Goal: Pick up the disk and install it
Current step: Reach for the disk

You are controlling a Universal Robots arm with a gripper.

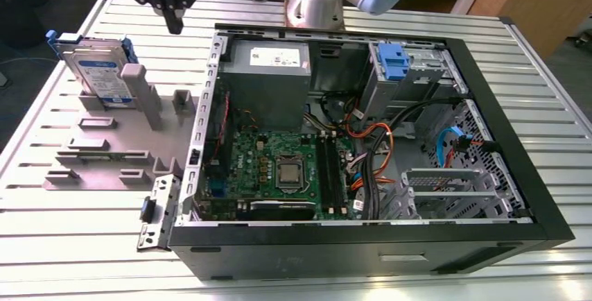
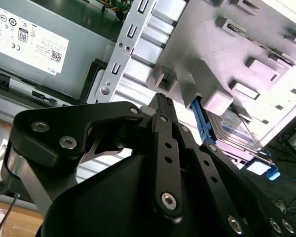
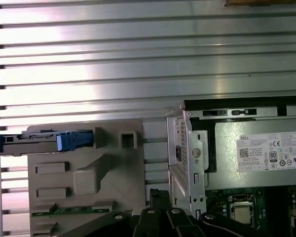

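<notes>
The black, angular metal gripper hung in the upper left of the exterior view, its jaws drawn together on nothing, over the ribbed aluminium table; the disk, a flat silver rectangular drive with a glossy white-and-blue label and a blue plastic bracket, stood on edge in the matte grey moulded fixture plate, below-left of the gripper and apart from it; to the right lay the open black steel computer case, its green circuit board exposed.
</notes>
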